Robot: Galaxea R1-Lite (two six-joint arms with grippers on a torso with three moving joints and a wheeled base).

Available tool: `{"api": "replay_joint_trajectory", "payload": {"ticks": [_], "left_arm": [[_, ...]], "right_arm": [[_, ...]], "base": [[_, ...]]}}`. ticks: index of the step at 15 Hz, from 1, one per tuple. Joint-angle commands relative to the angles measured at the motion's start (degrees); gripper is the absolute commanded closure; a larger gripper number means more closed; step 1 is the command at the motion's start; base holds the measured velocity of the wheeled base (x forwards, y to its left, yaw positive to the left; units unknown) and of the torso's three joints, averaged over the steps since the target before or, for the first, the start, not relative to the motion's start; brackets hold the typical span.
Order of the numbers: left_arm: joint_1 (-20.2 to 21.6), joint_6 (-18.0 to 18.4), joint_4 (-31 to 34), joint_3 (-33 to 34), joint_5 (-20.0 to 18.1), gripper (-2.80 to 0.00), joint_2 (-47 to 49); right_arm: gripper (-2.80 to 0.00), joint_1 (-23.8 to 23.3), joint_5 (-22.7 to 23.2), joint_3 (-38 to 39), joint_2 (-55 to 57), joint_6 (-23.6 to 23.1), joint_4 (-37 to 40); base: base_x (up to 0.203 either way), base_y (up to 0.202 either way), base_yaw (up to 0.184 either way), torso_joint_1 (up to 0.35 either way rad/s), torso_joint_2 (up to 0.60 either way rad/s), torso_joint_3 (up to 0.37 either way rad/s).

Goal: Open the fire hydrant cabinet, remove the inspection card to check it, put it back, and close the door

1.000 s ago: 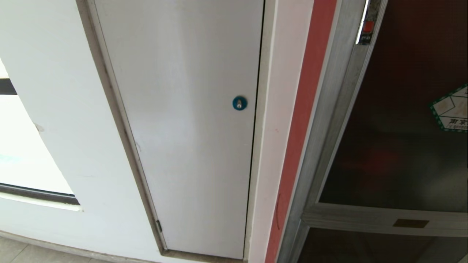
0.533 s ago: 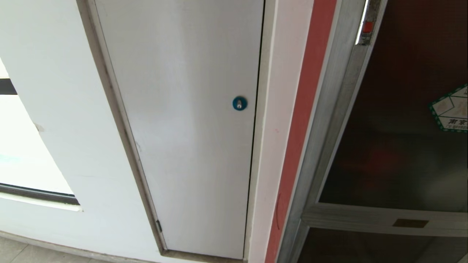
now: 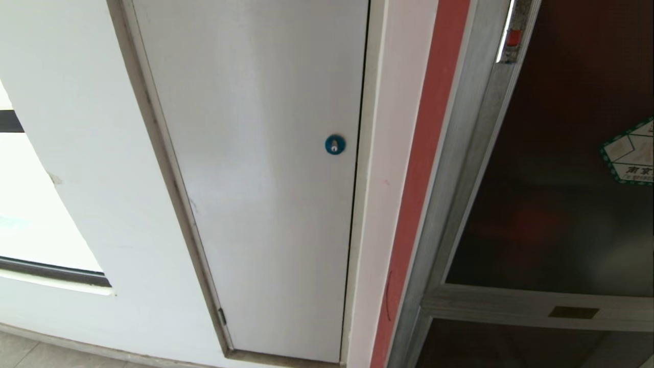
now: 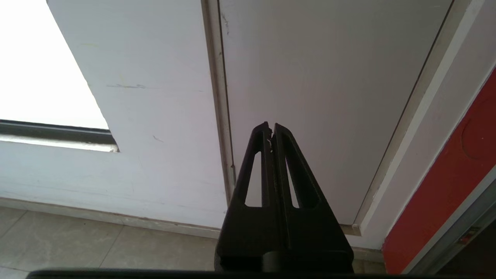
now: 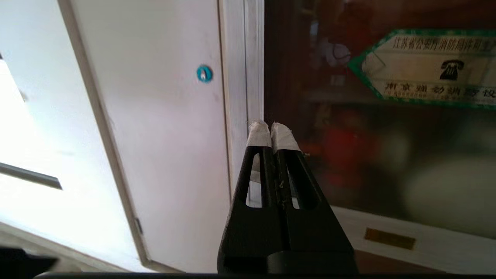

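Note:
The fire hydrant cabinet (image 3: 460, 168) stands at the right of the head view, with a brushed-aluminium frame. Its door (image 3: 552, 214) of dark tinted glass lies flat in the frame and carries a green-bordered sticker (image 3: 631, 153) and a brass plate (image 3: 573, 312) on the crossbar. No arm shows in the head view. In the right wrist view my right gripper (image 5: 270, 126) is shut and empty, its white-taped tips before the door (image 5: 387, 162) at its frame edge. My left gripper (image 4: 270, 127) is shut, parked low and facing the white panel. The inspection card is hidden.
Left of the cabinet are a red strip (image 3: 424, 179) and a plain white panel (image 3: 265, 179) with a blue round lock (image 3: 334, 144). A bright window (image 3: 30, 225) sits at the far left. Grey floor tiles (image 4: 97, 244) run along the wall's foot.

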Motion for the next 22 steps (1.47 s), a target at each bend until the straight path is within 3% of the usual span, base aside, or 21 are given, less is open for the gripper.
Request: {"api": "replay_joint_trajectory", "payload": {"ticks": [1,5,11,15,22], "left_arm": [[0.0,0.0,0.0,0.4,0.0,0.00,0.0],[0.0,0.0,0.0,0.4,0.0,0.00,0.0],[0.0,0.0,0.0,0.4,0.0,0.00,0.0],[0.0,0.0,0.0,0.4,0.0,0.00,0.0],[0.0,0.0,0.0,0.4,0.0,0.00,0.1]], "right_arm": [[0.00,0.3,0.1,5.8,-5.9,-1.4,-0.1],[0.00,0.6,-2.5,21.8,-11.8,-7.1,-4.3],[0.00,0.7,-10.0,45.7,-12.5,-10.3,-27.9],[0.00,0.7,-10.3,53.1,-12.5,-14.5,-34.1],[0.00,0.7,-9.4,53.0,-12.5,-13.3,-26.9]], "base": [[0.000,0.000,0.000,0.000,0.00,0.000],[0.000,0.000,0.000,0.000,0.00,0.000],[0.000,0.000,0.000,0.000,0.00,0.000],[0.000,0.000,0.000,0.000,0.00,0.000],[0.000,0.000,0.000,0.000,0.00,0.000]]}}
